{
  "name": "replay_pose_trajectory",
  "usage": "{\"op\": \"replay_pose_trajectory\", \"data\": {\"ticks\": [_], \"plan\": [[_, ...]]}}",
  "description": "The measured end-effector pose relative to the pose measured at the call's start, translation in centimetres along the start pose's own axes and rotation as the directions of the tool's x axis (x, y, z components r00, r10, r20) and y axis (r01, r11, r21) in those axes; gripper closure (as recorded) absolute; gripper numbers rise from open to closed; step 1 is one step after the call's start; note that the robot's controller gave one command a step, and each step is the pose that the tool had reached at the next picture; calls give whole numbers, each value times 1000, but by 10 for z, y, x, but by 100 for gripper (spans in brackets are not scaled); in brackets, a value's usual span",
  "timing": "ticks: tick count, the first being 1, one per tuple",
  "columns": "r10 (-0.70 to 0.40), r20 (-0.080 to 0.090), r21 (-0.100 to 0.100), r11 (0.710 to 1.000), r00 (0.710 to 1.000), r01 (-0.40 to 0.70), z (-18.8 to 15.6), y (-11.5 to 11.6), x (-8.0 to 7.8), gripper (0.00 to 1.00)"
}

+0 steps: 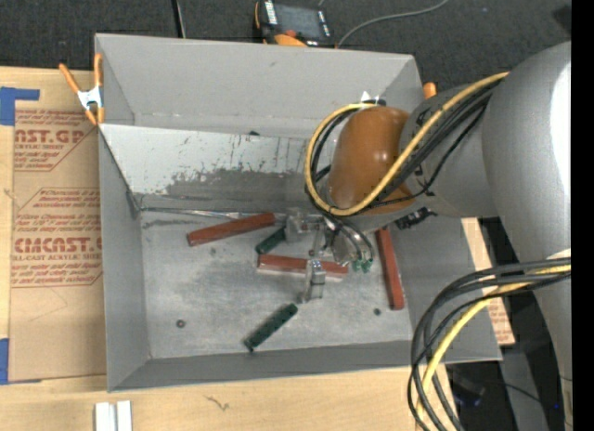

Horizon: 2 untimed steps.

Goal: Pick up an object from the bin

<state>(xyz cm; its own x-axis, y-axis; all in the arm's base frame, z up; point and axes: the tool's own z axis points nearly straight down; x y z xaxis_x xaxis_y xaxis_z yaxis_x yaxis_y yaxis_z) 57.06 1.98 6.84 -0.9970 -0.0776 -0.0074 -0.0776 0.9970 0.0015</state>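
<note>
Near the middle of the grey metal bin (200, 313), the gripper (308, 255) is down at floor level, reaching in from the right beneath the arm's orange cover (367, 150) and its yellow and black cables (320, 155).

Finding 1: the two fingers stand apart. One metal fingertip (299, 226) lies on the far side of a flat red-brown bar (278, 264), and the other sits on its near side. The bar lies roughly level across the view, between the two fingers. Neither finger can be confirmed as pressing on it, so no grip is recorded.

Finding 2: the bar rests on the bin floor, slightly right of centre.

Finding 3: other contents are loose and spread out.
- A longer red-brown stick (230, 228) lies to the upper left of the gripper, slanting up to the right, close under the back wall.
- A short dark green piece (270, 239) lies just beside that stick's right end and near the far fingertip.
- A dark green stick (271, 325) lies on a diagonal toward the front wall, well apart from the bar.
- A third red-brown stick (390, 271) runs nearly front to back along the right side, partly under the arm.
- A small green item (361, 264) shows just right of the gripper. Its kind cannot be determined.
</note>
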Motion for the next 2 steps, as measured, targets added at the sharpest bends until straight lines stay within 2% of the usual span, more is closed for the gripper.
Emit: {"op": "replay_pose_trajectory", "data": {"ticks": [1, 2], "plan": [[2, -2, 1, 1000, 1000, -2, -3, -2, 0, 100], [-30, 4, 1, 1000, 1000, 30, -154, 20, -2, 100]]}}
